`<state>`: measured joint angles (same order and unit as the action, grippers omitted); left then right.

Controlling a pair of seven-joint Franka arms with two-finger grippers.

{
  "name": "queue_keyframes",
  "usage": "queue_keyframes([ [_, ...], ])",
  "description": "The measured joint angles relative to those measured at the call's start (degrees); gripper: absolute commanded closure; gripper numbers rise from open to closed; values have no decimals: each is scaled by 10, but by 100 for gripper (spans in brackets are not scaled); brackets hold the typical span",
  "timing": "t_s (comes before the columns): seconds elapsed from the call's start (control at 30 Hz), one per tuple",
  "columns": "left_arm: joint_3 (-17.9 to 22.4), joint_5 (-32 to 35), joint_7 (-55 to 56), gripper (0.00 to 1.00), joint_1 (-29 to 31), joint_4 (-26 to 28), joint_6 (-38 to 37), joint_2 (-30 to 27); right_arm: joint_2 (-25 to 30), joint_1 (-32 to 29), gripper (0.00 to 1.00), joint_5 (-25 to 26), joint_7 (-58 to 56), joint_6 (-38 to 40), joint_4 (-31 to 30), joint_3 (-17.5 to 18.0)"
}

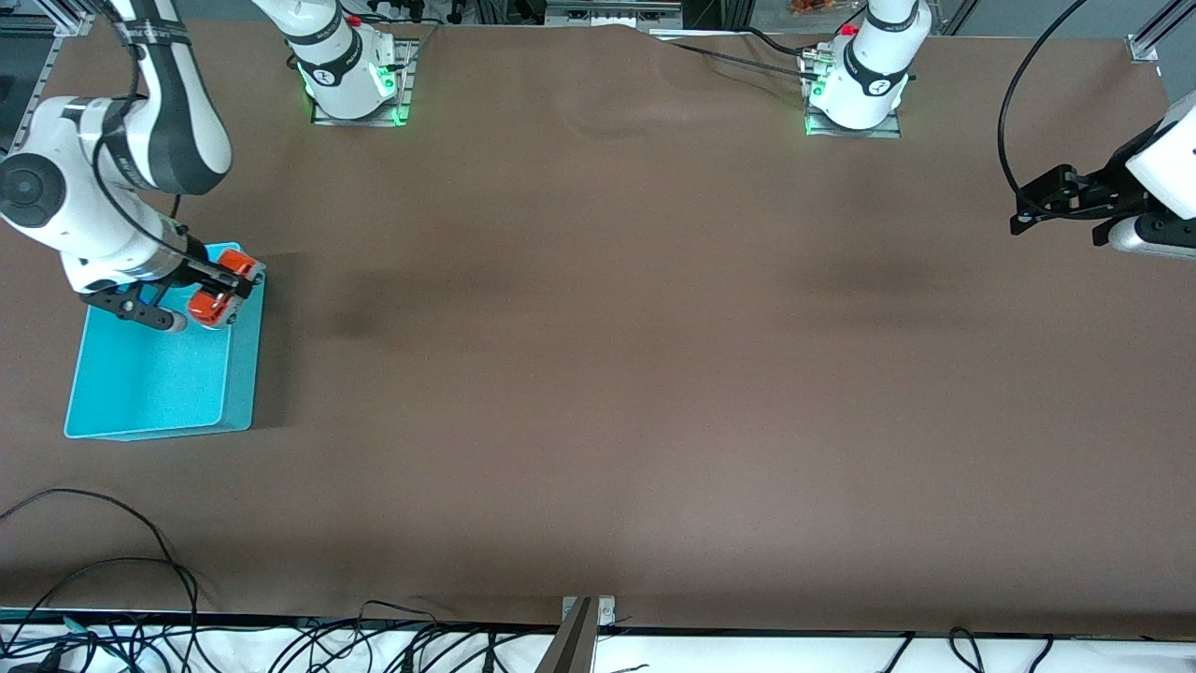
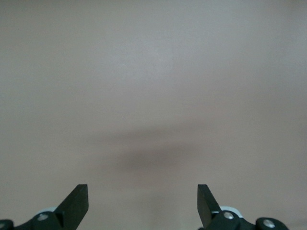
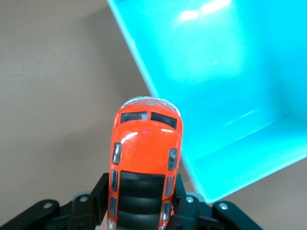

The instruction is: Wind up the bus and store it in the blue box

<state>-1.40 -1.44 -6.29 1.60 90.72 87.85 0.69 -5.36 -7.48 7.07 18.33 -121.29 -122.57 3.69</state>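
Note:
My right gripper (image 1: 227,283) is shut on the orange-red bus (image 1: 213,304) and holds it in the air over the blue box's (image 1: 159,374) rim, at the corner farthest from the front camera. In the right wrist view the fingers (image 3: 101,188) clamp the bus (image 3: 146,153) by its sides at the dark roof panel. Its nose is over the turquoise wall (image 3: 158,91), partly over the brown table. The box's inside shows nothing in it. My left gripper (image 1: 1028,201) waits open and empty above bare table at the left arm's end; it also shows in the left wrist view (image 2: 141,191).
The brown table cover (image 1: 598,374) runs between the two arms. Loose black cables (image 1: 140,561) lie along the table edge nearest the front camera. The arm bases (image 1: 855,93) stand on plates at the edge farthest from the front camera.

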Motion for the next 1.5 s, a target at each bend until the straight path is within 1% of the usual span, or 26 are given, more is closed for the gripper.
queue_keyframes([
  [0.23, 0, 0, 0, 0, 0, 0, 0, 0, -2, -12, 100, 21, -95, 1, 4, -45],
  [0.47, 0, 0, 0, 0, 0, 0, 0, 0, -13, -14, 100, 45, -164, -3, 4, -76],
  [0.67, 0, 0, 0, 0, 0, 0, 0, 0, -40, -14, 100, 66, -211, -28, 4, -105],
  [0.9, 0, 0, 0, 0, 0, 0, 0, 0, -89, -17, 100, 81, -251, -66, 4, -130],
  [1.17, 0, 0, 0, 0, 0, 0, 0, 0, -123, -29, 100, 100, -297, -89, 13, -144],
  [1.3, 0, 0, 0, 0, 0, 0, 0, 0, -134, -32, 100, 100, -300, -92, 18, -144],
  [1.5, 0, 0, 1, 0, 0, 0, 0, 0, -160, -37, 100, 100, -298, -122, 18, -145],
])
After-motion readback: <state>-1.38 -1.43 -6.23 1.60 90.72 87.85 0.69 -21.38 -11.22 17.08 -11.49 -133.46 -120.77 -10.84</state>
